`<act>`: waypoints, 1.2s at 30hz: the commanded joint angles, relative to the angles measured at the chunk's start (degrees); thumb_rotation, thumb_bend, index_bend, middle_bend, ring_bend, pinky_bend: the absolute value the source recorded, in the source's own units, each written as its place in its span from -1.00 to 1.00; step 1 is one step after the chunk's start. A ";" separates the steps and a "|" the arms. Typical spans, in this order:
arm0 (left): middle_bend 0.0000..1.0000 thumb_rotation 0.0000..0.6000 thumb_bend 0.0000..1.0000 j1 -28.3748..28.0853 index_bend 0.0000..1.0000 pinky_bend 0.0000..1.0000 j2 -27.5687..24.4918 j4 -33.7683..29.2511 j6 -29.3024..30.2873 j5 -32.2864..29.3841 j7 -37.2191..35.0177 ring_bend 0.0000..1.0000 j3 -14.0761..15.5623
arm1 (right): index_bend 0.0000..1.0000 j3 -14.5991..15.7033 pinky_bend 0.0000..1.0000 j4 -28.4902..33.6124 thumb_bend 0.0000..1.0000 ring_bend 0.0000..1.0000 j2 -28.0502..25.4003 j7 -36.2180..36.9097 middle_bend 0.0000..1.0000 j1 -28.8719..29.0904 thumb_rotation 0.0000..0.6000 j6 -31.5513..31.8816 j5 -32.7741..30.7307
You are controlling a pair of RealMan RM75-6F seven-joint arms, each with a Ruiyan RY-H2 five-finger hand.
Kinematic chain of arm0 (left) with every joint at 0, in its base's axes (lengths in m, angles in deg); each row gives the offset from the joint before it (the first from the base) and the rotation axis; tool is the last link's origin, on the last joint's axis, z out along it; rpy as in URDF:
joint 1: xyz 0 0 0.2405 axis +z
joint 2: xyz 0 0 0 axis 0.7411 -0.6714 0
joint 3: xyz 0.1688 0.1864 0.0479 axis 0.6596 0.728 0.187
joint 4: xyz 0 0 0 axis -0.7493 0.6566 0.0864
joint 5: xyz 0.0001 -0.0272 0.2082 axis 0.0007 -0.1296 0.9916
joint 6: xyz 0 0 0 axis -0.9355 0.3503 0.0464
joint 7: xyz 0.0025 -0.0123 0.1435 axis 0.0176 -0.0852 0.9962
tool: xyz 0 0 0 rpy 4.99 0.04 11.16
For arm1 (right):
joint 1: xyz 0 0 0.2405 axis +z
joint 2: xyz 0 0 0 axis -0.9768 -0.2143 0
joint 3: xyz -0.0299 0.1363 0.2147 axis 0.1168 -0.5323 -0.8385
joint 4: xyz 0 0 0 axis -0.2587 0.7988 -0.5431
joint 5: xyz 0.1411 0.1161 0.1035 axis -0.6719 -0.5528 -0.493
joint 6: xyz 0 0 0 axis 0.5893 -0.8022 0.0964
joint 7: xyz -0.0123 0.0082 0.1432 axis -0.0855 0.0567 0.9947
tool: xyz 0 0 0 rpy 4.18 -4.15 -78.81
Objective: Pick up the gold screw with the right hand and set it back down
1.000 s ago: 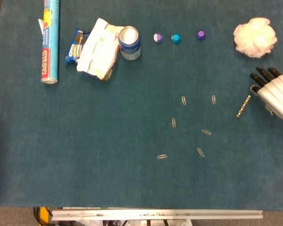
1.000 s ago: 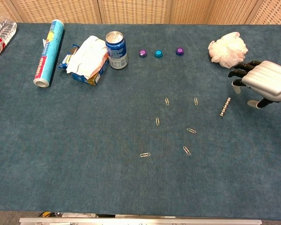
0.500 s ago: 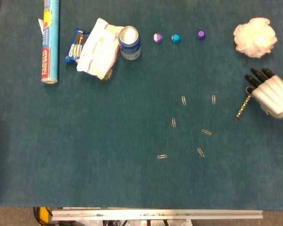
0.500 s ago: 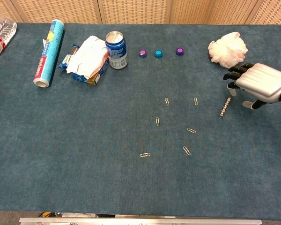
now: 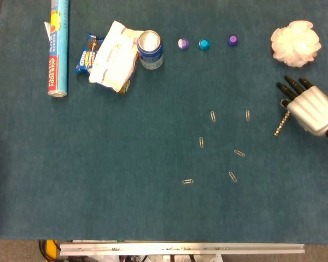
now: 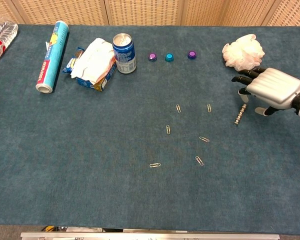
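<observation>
The right hand (image 5: 310,109) hovers empty, fingers spread, over the gold screw's (image 5: 281,123) upper end. Descending toward seven o'clock should centre the pinch on its slim shaft.

The gold screw (image 5: 281,123) is a slim, ridged, brass-coloured piece lying flat on the blue cloth, set at a slant, its upper end leaning toward the right hand (image 5: 311,107). It lies just beside that hand, on the side toward the table's middle. In the head view its upper end reaches under the dark fingers (image 5: 288,89); whether they touch it cannot be told.
</observation>
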 commanded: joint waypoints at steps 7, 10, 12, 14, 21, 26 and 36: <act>-0.41 1.00 -0.83 0.07 -0.25 -0.18 0.04 0.02 0.11 0.04 -0.04 -0.56 -0.02 | -0.05 0.44 -0.63 -0.90 -0.53 -1.00 0.91 -0.22 -0.80 0.27 1.00 -0.24 -0.02; -0.41 1.00 -0.83 0.10 -0.25 -0.18 -0.02 0.03 0.15 0.05 -0.15 -0.56 -0.04 | -0.03 0.53 -0.63 -1.46 -0.53 -1.00 1.43 -0.40 -0.80 0.32 1.00 -0.10 0.03; -0.41 1.00 -0.83 0.11 -0.25 -0.18 -0.05 -0.01 0.13 0.05 -0.19 -0.56 -0.04 | -0.03 0.59 -0.64 -1.72 -0.53 -1.00 1.70 -0.38 -0.80 0.38 1.00 -0.02 0.06; -0.41 1.00 -0.83 0.13 -0.25 -0.18 -0.08 0.00 0.15 0.08 -0.22 -0.56 -0.03 | -0.02 0.64 -0.63 -1.91 -0.53 -1.00 1.88 -0.42 -0.80 0.43 1.00 0.08 0.13; -0.41 1.00 -0.83 0.18 -0.25 -0.18 -0.10 -0.05 0.18 0.14 -0.25 -0.56 0.00 | 0.00 0.72 -0.63 -2.40 -0.53 -1.00 2.47 -0.43 -0.80 0.63 1.00 0.57 0.33; -0.41 1.00 -0.83 0.22 -0.25 -0.18 -0.17 -0.10 0.23 0.16 -0.39 -0.56 -0.02 | 0.01 0.78 -0.63 -2.48 -0.53 -1.00 2.74 -0.79 -0.80 0.82 1.00 0.52 0.30; -0.41 1.00 -0.83 0.28 -0.25 -0.18 -0.20 -0.05 0.31 0.24 -0.56 -0.56 -0.04 | 0.02 0.55 -0.63 -2.29 -0.53 -1.00 2.92 -1.99 -0.80 1.18 1.00 -0.44 -0.70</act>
